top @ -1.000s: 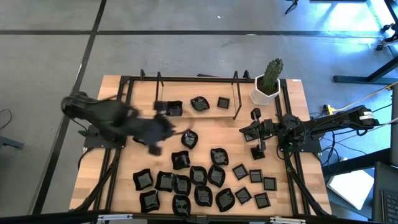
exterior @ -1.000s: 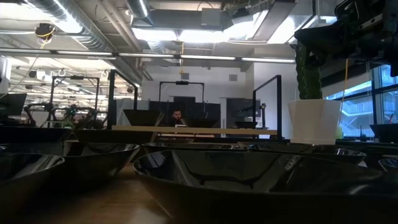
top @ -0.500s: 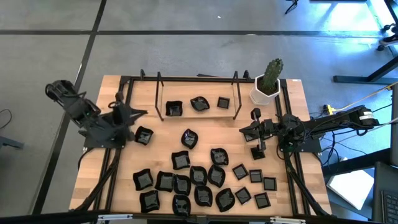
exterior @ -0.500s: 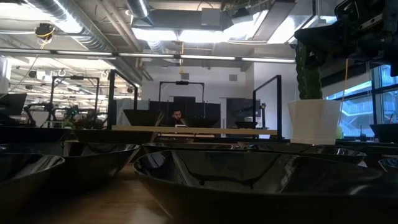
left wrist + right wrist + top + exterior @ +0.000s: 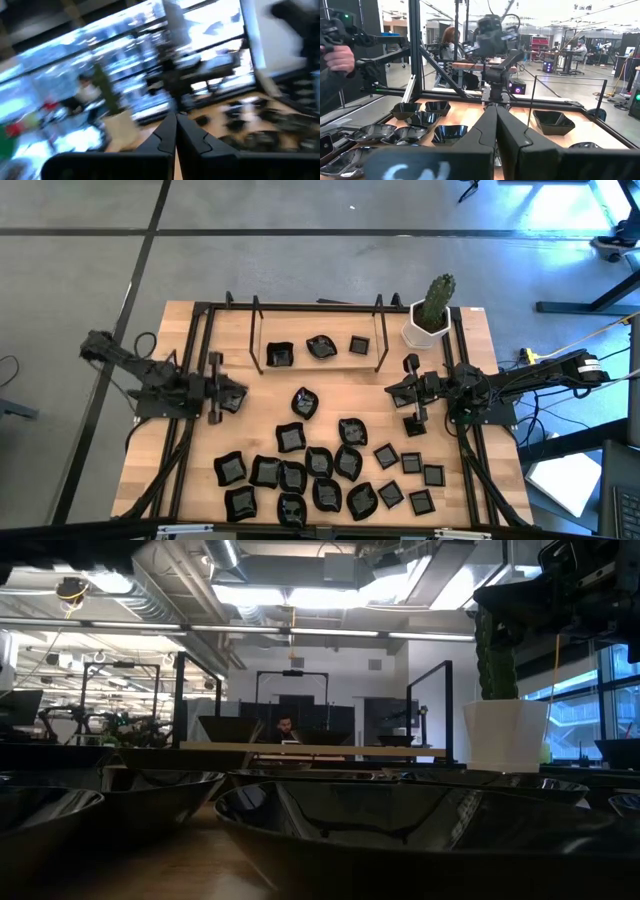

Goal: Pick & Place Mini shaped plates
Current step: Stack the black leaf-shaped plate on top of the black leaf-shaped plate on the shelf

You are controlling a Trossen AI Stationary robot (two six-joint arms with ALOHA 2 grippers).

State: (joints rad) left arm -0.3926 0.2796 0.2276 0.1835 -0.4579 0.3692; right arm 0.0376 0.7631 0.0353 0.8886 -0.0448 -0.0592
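Note:
Several glossy black mini shaped plates lie bunched on the near half of the wooden table [image 5: 320, 470]. Three more rest between the uprights at the far side [image 5: 320, 346]. Single plates lie at the middle [image 5: 303, 402] and at the left [image 5: 233, 398]. My left gripper [image 5: 238, 392] [image 5: 175, 117] is shut and empty, folded back at the table's left, pointing level over that left plate. My right gripper [image 5: 392, 390] [image 5: 496, 109] waits shut and empty at the right, pointing toward the left arm. In the low view the plates [image 5: 400, 830] fill the foreground.
A white pot with a green cactus [image 5: 428, 320] [image 5: 505, 730] stands at the far right corner. A black tube frame [image 5: 300, 308] runs around the table, with uprights at the far side. A person's hand [image 5: 337, 57] shows beyond the table's near side.
My left arm has pulled back from the table's middle toward its left edge and sunk, folding up; its gripper has tipped from pointing down to level. The plate at the left, hidden under the arm a second ago, now lies partly in view. The right arm has kept still.

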